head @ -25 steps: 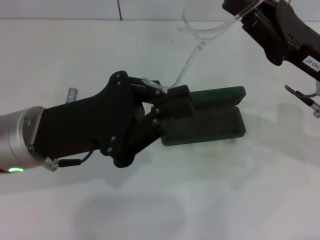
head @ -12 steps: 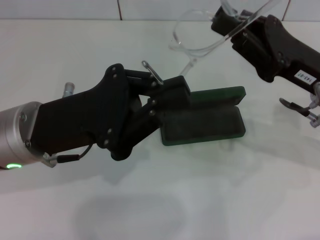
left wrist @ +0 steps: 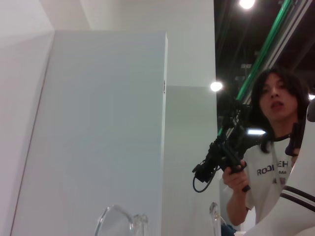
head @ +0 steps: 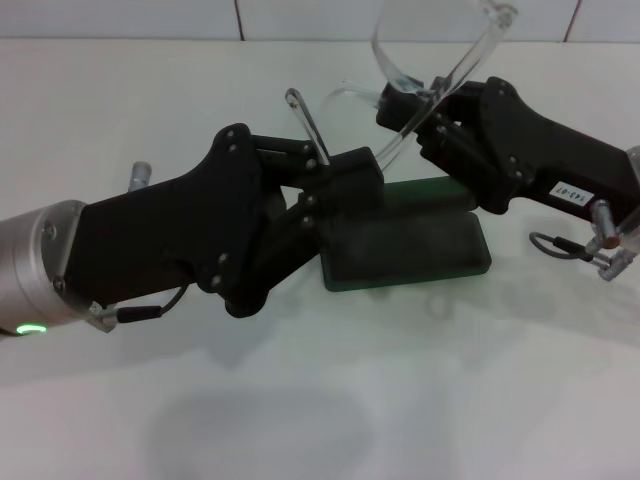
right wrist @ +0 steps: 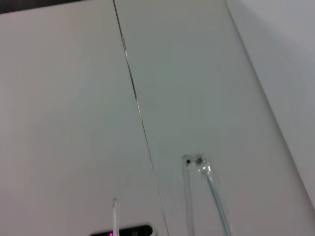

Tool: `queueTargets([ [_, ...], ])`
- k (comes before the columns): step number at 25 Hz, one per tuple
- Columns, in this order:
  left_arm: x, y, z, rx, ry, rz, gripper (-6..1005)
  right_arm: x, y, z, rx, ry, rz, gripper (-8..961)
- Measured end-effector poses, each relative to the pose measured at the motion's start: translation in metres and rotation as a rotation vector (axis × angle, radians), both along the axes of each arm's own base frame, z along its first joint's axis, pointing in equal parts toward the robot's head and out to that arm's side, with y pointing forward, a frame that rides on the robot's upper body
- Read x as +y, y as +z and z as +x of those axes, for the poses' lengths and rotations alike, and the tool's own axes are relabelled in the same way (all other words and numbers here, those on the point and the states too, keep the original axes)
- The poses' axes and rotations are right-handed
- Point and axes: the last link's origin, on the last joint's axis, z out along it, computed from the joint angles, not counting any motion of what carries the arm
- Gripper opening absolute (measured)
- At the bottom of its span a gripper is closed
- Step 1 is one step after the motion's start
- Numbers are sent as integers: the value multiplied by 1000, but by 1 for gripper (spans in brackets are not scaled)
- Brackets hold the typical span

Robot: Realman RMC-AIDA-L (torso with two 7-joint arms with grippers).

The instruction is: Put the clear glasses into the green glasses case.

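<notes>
The green glasses case [head: 410,250] lies open on the white table, its lid [head: 435,190] standing along the far side. My left gripper [head: 335,215] reaches in from the left, shut on the clear glasses high above the case's left end. Coming from the right, my right gripper [head: 415,115] is shut on the clear glasses [head: 445,55] and holds them tilted in the air high above the lid. One temple arm [head: 305,125] sticks out over the left gripper. Clear parts of the glasses show in the left wrist view [left wrist: 118,223], and temple tips show in the right wrist view [right wrist: 197,162].
A small grey metal part sticks out from my left arm. A thin cable [head: 560,248] loops off the right arm. White wall panels [head: 300,18] back the table. A person with a camera [left wrist: 266,142] stands off to the side.
My right gripper has carried the clear glasses left and down, from the far right corner to high above the case's lid. The left gripper has stayed high above the case's left end.
</notes>
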Motion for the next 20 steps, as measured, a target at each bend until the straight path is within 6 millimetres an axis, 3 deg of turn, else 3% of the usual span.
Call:
queueTargets([
  [20,-1,-3,-4,0,16,-5,85,1,9,5,59,-42,60,104],
])
